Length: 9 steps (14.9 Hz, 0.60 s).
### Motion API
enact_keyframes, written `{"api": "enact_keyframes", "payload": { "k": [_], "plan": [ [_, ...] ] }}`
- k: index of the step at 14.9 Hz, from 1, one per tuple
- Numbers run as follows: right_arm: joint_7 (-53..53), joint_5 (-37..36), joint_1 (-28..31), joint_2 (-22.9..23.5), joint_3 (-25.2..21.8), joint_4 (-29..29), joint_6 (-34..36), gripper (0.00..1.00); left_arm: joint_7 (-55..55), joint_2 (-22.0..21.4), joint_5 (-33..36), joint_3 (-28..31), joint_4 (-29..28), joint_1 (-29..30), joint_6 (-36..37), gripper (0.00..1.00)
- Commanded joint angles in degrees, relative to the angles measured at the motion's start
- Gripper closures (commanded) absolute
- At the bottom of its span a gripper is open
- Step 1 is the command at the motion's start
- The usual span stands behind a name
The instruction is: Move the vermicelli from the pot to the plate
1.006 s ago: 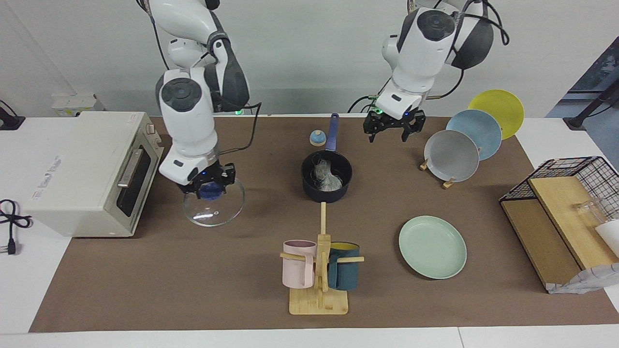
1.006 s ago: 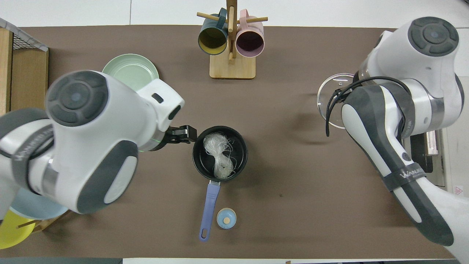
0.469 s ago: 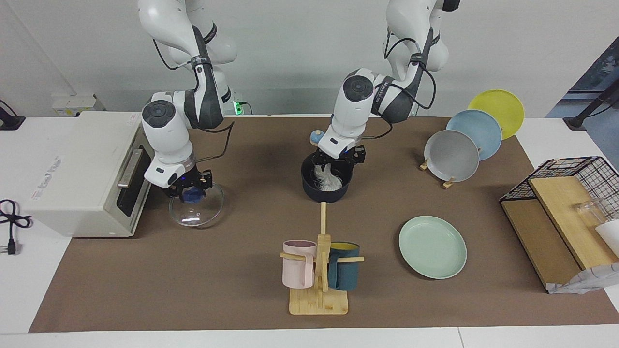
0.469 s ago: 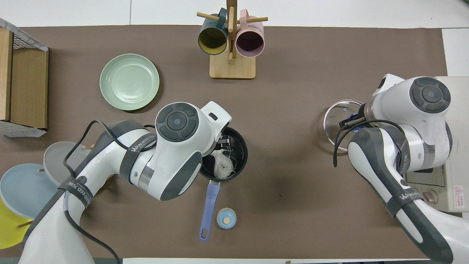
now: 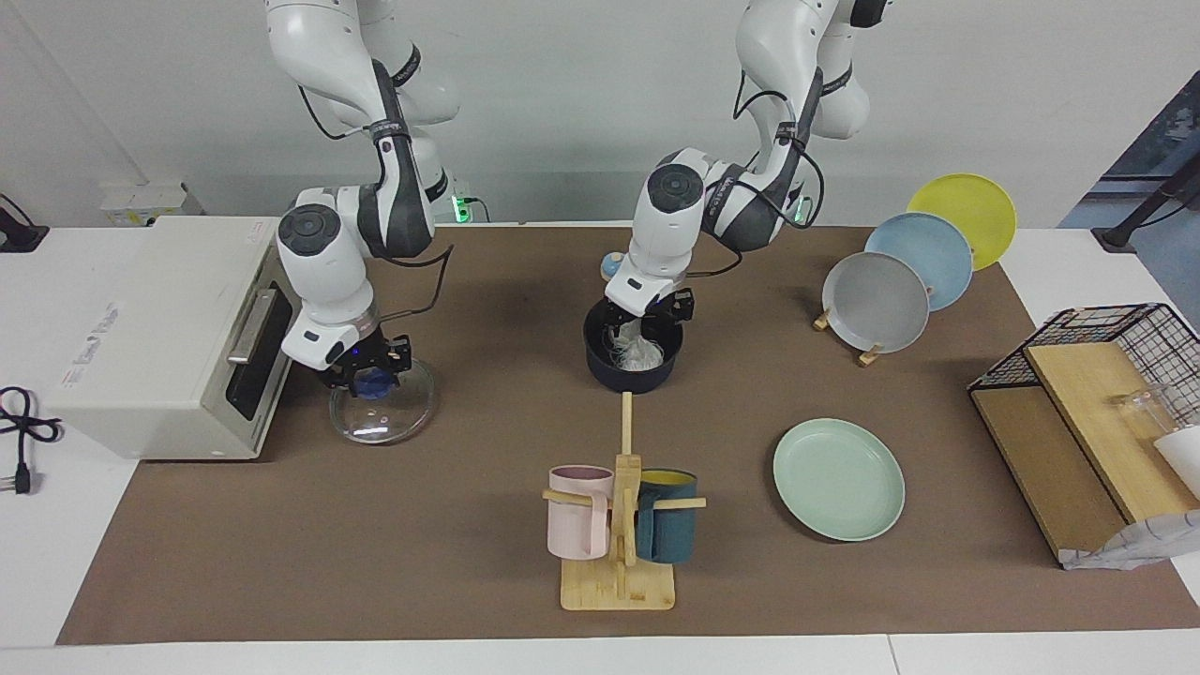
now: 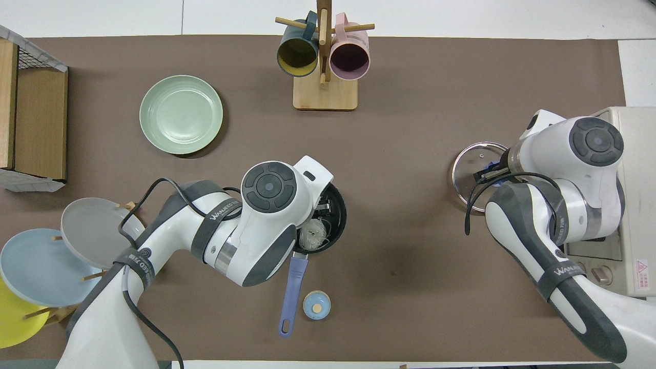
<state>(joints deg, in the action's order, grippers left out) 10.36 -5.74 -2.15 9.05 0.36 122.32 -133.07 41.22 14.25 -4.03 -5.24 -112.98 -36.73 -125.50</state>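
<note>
The dark navy pot (image 5: 630,373) stands mid-table, its blue handle (image 6: 293,287) pointing toward the robots. The whitish vermicelli (image 5: 639,351) lies inside it and also shows in the overhead view (image 6: 313,233). My left gripper (image 5: 645,323) is down inside the pot at the vermicelli, and the arm hides part of the pot from above. The mint-green plate (image 5: 839,478) lies bare, farther from the robots, toward the left arm's end. My right gripper (image 5: 367,373) is shut on the blue knob of a glass lid (image 5: 382,408) that rests on the mat in front of the oven.
A toaster oven (image 5: 159,328) stands at the right arm's end. A mug rack (image 5: 619,525) with a pink and a teal mug stands farther out than the pot. Grey (image 5: 874,302), blue (image 5: 923,258) and yellow (image 5: 966,216) plates lean on a stand. A wire basket (image 5: 1116,356) holds wooden boards.
My left arm moved sideways and down into the pot. My right arm lowered the glass lid toward the oven and onto the mat.
</note>
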Motion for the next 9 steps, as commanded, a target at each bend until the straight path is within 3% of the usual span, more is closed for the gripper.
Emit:
{"api": "enact_keyframes", "payload": {
  "k": [1, 2, 3, 4, 5, 6, 8, 9],
  "plan": [
    [1.15, 0.12, 2.59, 0.53, 0.87, 0.29, -1.14, 0.44, 1.67, 1.56, -0.72, 0.94, -1.28, -1.77, -3.86, 0.0],
    [0.89, 0.12, 2.33, 0.53, 0.87, 0.29, -1.14, 0.4, 1.67, 1.74, -0.72, 0.94, -1.28, -1.68, -3.96, 0.0],
    [0.8, 0.12, 2.33, 0.53, 0.87, 0.29, -1.14, 0.38, 1.58, 1.74, -0.72, 0.94, -1.19, -1.77, -3.7, 0.07],
    [0.71, 0.2, 2.16, 0.53, 0.87, 0.2, -1.05, 0.28, 1.23, 1.74, -0.72, 0.94, -1.1, -1.77, -3.61, 0.31],
    [0.45, 0.2, 2.07, 0.53, 0.87, -0.23, -0.53, 0.08, 0.79, 1.74, -0.72, 0.94, -1.1, -1.68, -3.52, 0.65],
    [0.45, 0.2, 2.07, 0.62, 0.87, -1.37, 0.26, 0.0, 0.53, 1.66, -0.72, 0.94, -1.1, -1.68, -3.34, 1.0],
    [0.45, 0.29, 2.15, -0.08, 0.95, -4.78, 5.51, 0.0, -0.61, 1.57, -0.72, 0.94, -0.75, -1.51, -2.91, 1.0],
    [0.45, 0.73, 1.98, -0.43, 0.95, -9.16, 11.81, 0.0, -0.62, 1.22, -0.72, 0.94, -0.66, -1.24, -2.64, 1.0]
  ]
}}
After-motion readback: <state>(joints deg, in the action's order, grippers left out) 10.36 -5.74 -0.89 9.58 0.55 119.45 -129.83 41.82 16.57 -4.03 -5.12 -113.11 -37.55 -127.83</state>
